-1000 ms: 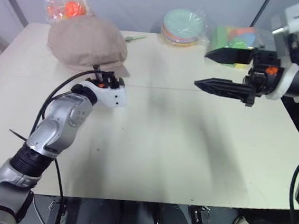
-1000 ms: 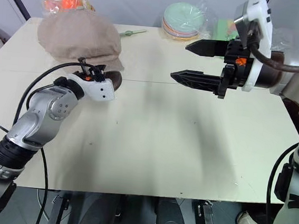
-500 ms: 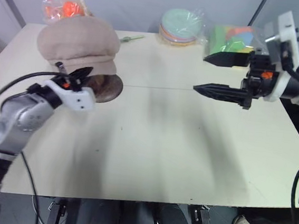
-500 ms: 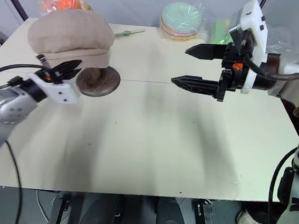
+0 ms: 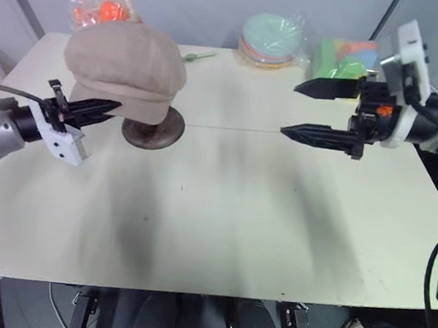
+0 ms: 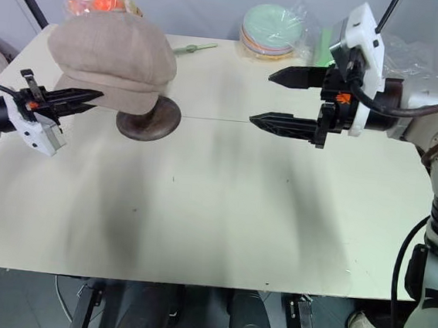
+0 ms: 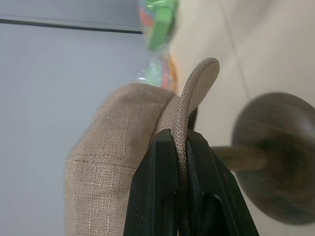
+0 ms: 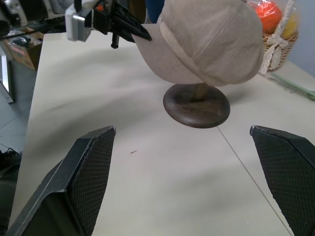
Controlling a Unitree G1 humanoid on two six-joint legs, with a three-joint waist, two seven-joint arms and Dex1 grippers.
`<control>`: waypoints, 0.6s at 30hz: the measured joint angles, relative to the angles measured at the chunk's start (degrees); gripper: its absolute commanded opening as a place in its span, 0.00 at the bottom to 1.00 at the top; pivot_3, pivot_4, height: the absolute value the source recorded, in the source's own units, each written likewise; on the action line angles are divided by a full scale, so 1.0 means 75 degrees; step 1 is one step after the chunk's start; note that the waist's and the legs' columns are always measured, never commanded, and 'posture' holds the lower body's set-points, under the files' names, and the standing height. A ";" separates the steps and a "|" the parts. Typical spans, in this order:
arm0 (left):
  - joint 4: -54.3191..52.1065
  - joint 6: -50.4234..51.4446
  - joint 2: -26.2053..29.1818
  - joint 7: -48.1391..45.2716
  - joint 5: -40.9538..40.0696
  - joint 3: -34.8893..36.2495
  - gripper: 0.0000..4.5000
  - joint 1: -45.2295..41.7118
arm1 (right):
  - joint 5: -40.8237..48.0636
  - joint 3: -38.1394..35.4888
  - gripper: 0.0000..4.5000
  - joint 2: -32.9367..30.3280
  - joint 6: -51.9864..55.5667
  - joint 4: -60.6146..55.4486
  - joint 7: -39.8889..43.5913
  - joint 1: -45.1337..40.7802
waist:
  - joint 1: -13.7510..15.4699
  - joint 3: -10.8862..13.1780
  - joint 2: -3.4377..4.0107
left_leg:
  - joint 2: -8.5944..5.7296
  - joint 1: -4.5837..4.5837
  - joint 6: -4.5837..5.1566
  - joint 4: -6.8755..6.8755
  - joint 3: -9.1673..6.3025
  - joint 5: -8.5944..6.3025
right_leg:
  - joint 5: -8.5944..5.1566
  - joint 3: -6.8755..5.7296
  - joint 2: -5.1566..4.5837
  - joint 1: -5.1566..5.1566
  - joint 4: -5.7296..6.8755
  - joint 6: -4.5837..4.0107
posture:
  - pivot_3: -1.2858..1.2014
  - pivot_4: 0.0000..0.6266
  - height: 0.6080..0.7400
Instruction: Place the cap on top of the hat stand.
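Observation:
The beige cap [image 5: 126, 64] hangs over the top of the dark wooden hat stand, whose round base [image 5: 153, 133] stands on the table [image 5: 222, 211]. The stand's top is hidden under the cap, and its stem [image 8: 199, 90] shows below it. From the left, my left gripper [image 5: 113, 107] reaches in level, shut on the cap's brim [image 7: 197, 83]. My right gripper [image 5: 290, 108] hovers open over the right half of the table, pointing left toward the stand, with nothing between its fingers [image 8: 83, 177].
Along the table's far edge stand a bagged basket with orange fruit [image 5: 98, 9], a stack of pale plates [image 5: 268, 41] and a bag of green and coloured items [image 5: 342, 56]. A small green object [image 5: 198, 55] lies behind the cap.
My left arm has swung out to the left and turned level, still pinching the brim. The cap has lifted, so the stand's base now shows under it. The right gripper has stayed put.

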 measured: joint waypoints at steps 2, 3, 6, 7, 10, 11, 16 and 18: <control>0.0468 -0.0326 0.0002 0.0105 0.0335 -0.0081 0.01 -0.0271 | 0.0005 -0.0001 1.00 -0.0001 0.0003 -0.0009 0.0004 0.0000 | -0.0003 0.0000 0.0000 | 0.0001 0.0000 0.0000 0.0001 0.0000 0.0000 | 0.0000 0.0000 0.0000 0.0000 0.0001 0.0000 | 0.52 0.24 1.00; 0.0619 -0.0426 0.0009 0.0200 0.0490 -0.0098 0.01 -0.0335 | 0.0018 -0.0005 1.00 -0.0001 0.0017 -0.0021 0.0005 0.0001 | -0.0008 0.0000 0.0000 | 0.0003 0.0000 0.0000 0.0001 0.0000 0.0000 | 0.0000 0.0000 0.0000 0.0000 0.0002 0.0000 | 0.52 0.24 1.00; 0.1009 -0.0516 0.0015 0.0559 0.0969 -0.0159 0.01 -0.0476 | 0.0115 -0.0021 1.00 -0.0004 0.0115 -0.0076 0.0006 0.0002 | -0.0015 0.0000 0.0000 | 0.0004 0.0000 0.0001 0.0001 0.0000 0.0000 | 0.0000 0.0000 0.0001 -0.0001 0.0005 0.0001 | 0.52 0.24 1.00; 0.1085 -0.0525 0.0015 0.0653 0.1066 -0.0178 0.01 -0.0503 | 0.0127 -0.0021 1.00 -0.0004 0.0117 -0.0102 0.0005 0.0003 | -0.0018 0.0000 0.0000 | 0.0004 0.0000 0.0001 0.0001 -0.0001 0.0000 | 0.0000 0.0000 0.0001 -0.0001 0.0005 0.0001 | 0.52 0.24 1.00; 0.1202 -0.0524 0.0017 0.1061 0.1378 -0.0235 0.01 -0.0517 | 0.0150 -0.0022 1.00 -0.0008 0.0117 -0.0148 -0.0009 0.0009 | -0.0035 0.0000 -0.0001 | 0.0006 0.0001 0.0001 0.0001 -0.0001 0.0000 | 0.0000 0.0000 0.0001 -0.0001 0.0007 0.0001 | 0.52 0.24 1.00; 0.1209 -0.0515 0.0027 0.1184 0.1479 -0.0256 0.01 -0.0518 | 0.0152 -0.0022 1.00 -0.0008 0.0117 -0.0155 -0.0015 0.0009 | -0.0047 0.0000 -0.0001 | 0.0006 0.0001 0.0001 0.0001 -0.0002 0.0000 | 0.0000 0.0000 0.0001 -0.0001 0.0007 0.0001 | 0.52 0.24 1.00; 0.1337 -0.0418 0.0082 0.1610 0.1765 -0.0307 0.25 -0.0527 | 0.0150 -0.0021 1.00 -0.0006 0.0108 -0.0157 -0.0056 0.0011 | -0.0148 0.0000 -0.0001 | 0.0005 0.0001 0.0001 0.0000 -0.0005 0.0000 | 0.0000 -0.0001 0.0002 -0.0001 0.0010 0.0001 | 0.52 0.24 1.00; 0.1399 -0.0440 0.0106 0.1631 0.1775 -0.0337 0.47 -0.0519 | 0.0143 -0.0021 1.00 -0.0004 0.0086 -0.0152 -0.0057 0.0013 | -0.0167 0.0000 -0.0001 | 0.0006 0.0001 0.0001 -0.0001 -0.0005 0.0000 | 0.0000 -0.0001 0.0005 -0.0004 0.0011 0.0001 | 0.52 0.24 1.00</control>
